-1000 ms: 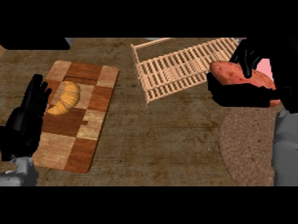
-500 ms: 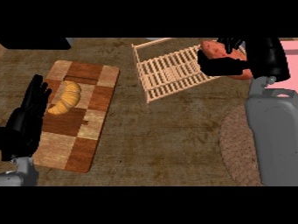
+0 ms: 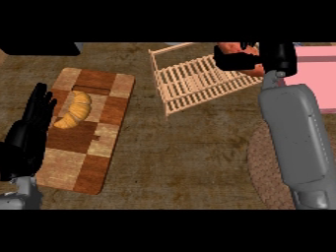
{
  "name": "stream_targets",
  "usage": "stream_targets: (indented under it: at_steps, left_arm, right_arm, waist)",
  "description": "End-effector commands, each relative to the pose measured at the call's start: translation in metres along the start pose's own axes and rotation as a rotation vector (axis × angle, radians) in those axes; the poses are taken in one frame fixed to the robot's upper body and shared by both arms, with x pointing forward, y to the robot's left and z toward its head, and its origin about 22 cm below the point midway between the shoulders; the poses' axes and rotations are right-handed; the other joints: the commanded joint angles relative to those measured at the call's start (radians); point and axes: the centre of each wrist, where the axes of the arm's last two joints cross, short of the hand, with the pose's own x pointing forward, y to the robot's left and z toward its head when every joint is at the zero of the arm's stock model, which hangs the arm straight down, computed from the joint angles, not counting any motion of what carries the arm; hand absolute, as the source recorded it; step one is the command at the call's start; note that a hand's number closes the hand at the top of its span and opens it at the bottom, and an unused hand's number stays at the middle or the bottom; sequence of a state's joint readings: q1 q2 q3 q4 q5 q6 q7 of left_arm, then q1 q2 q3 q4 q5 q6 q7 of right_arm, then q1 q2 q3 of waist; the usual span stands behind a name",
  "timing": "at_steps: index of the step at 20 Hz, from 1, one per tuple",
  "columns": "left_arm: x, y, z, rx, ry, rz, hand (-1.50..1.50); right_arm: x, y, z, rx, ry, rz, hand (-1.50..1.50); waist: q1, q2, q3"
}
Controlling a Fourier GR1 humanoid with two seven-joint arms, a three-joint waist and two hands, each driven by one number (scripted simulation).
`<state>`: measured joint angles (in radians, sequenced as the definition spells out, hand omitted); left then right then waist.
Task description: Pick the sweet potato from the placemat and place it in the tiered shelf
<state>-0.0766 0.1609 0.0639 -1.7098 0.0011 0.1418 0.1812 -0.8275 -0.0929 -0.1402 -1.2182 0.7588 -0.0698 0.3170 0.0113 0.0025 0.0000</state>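
The right robot hand, curling round the reddish sweet potato, is hovering at the two-o'clock corner of the pale wooden tiered shelf; centring before lowering seems wise.

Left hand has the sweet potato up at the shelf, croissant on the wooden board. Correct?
Wrong hand: the head view shows the right hand holding the sweet potato at the shelf; the left hand rests open beside the croissant on the wooden board.
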Motion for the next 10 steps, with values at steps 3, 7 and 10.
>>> stream_targets:
  at_steps: [3,7,10]
  left_arm:
    - [0.007,-0.001,-0.002,0.015,-0.005,-0.02,0.0]
    - [-0.014,0.016,-0.007,-0.015,-0.001,0.007,0.0]
    - [0.006,0.009,-0.003,-0.025,-0.013,-0.006,0.0]
  right_arm:
    - [-0.011,0.035,-0.01,0.036,0.069,-0.092,-1.5]
    - [-0.003,0.026,-0.031,0.095,0.051,-0.114,-1.5]
    - [-0.02,0.021,-0.046,0.075,0.055,-0.172,-1.5]
  waist:
    - [0.004,0.0,0.0]
    - [0.002,0.001,0.0]
    - [0.017,0.004,0.0]
